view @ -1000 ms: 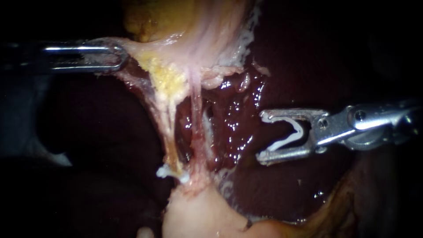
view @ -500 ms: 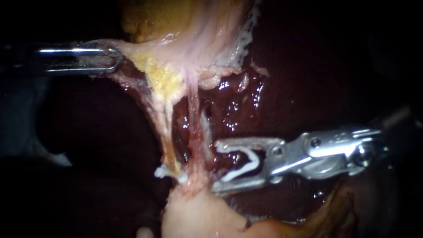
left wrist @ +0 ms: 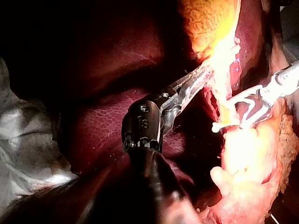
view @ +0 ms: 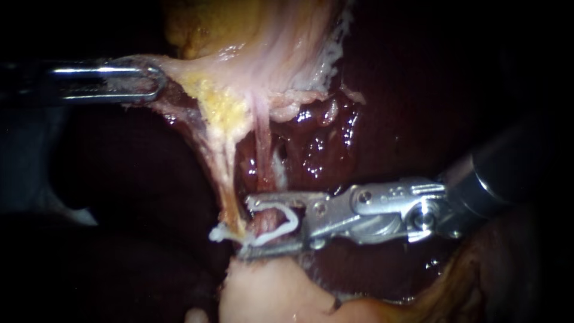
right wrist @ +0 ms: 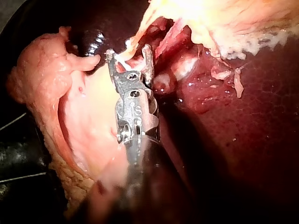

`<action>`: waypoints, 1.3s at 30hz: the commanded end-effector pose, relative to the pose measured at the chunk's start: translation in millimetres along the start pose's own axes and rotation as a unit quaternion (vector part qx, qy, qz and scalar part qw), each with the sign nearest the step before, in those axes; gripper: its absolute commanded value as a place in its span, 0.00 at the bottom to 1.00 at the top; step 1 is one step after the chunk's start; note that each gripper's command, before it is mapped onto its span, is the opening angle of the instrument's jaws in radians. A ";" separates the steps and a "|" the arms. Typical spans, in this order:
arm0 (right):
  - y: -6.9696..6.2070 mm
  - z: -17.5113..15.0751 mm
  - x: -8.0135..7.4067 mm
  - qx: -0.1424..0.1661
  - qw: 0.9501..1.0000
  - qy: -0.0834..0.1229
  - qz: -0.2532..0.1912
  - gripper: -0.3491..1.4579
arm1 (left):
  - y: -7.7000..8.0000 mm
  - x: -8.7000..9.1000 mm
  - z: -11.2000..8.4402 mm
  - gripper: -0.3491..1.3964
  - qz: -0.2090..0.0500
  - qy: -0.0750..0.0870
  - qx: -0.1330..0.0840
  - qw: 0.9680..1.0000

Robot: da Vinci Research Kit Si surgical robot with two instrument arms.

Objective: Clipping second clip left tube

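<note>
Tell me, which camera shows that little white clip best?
The endoscope view: the white clip sits side-on, its whole open V showing in the right instrument. The left wrist view shows it smaller, against bright tissue. The right wrist view shows only a sliver, mostly hidden by the instrument itself.

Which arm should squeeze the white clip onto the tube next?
The right. The right instrument holds the white clip open, not yet around the tube; the left instrument is busy holding tissue tight.

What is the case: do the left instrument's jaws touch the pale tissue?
Touching. The endoscope view shows the left instrument with both jaws shut on the edge of the pale tissue.
</note>
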 end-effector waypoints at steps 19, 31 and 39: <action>1.2 7.0 0.5 0.054 0.998 0.019 0.030 0.47 | 0.0 -0.2 0.4 0.00 0.000 0.001 0.001 1.000; -1.7 8.1 1.3 0.074 0.993 0.045 0.078 0.47 | 0.0 -0.2 0.4 0.00 0.000 0.001 0.001 1.000; -3.6 8.4 1.9 0.087 0.991 0.047 0.092 0.46 | 0.0 -0.2 0.3 0.00 0.000 0.001 0.001 1.000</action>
